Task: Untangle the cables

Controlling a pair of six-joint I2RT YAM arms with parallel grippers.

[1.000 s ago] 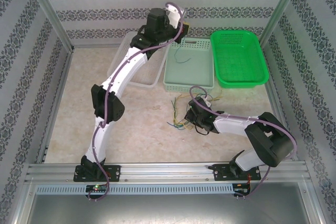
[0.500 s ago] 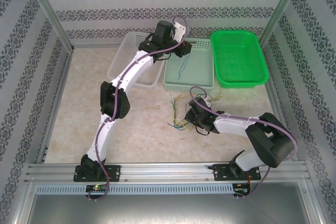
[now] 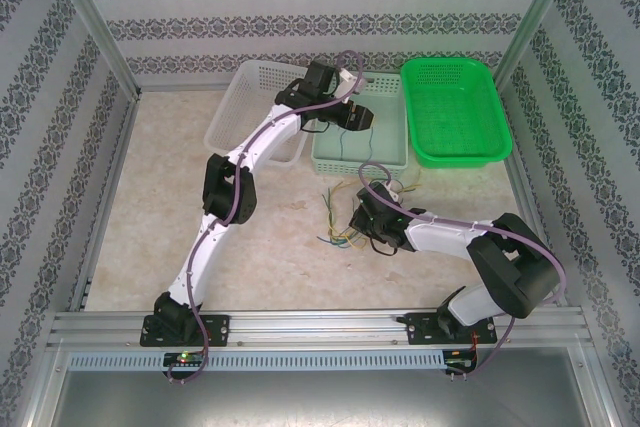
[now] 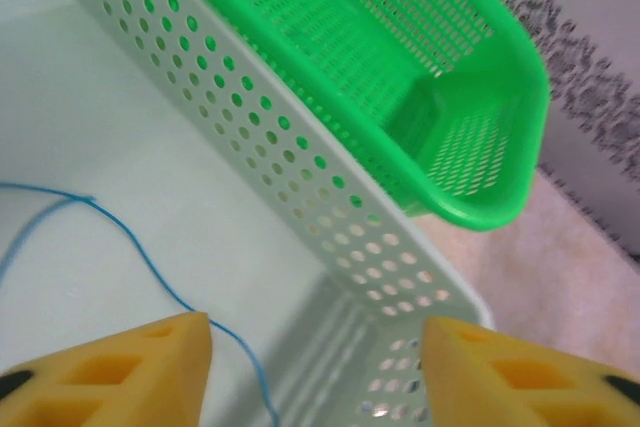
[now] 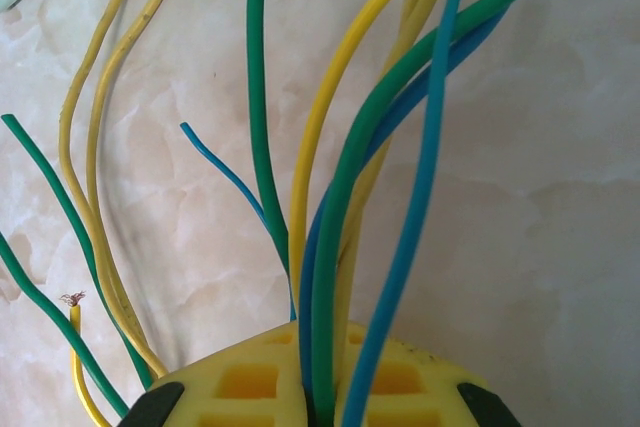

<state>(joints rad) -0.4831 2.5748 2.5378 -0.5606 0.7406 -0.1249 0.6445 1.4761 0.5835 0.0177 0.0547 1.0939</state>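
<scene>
My left gripper (image 3: 360,119) hangs open over the pale green basket (image 3: 360,161). In the left wrist view its yellow fingers (image 4: 150,367) stand wide apart. A thin blue cable (image 4: 130,247) lies loose on the basket floor, running past the left finger and held by nothing. On the table in front of that basket lies a tangle of yellow, green and blue cables (image 3: 335,222). My right gripper (image 3: 371,230) is low at the tangle's right side. In the right wrist view, the right gripper (image 5: 330,392) is shut on several of those cables (image 5: 345,197), which fan out from it across the marble top.
A bright green basket (image 3: 455,112) stands right of the pale one, its end visible in the left wrist view (image 4: 470,147). A white basket (image 3: 245,117) stands to the left, under the left arm. Patterned walls and metal posts enclose the table.
The left arm came lower over the pale green basket. Its gripper opened and let the blue cable go. The right arm stayed put.
</scene>
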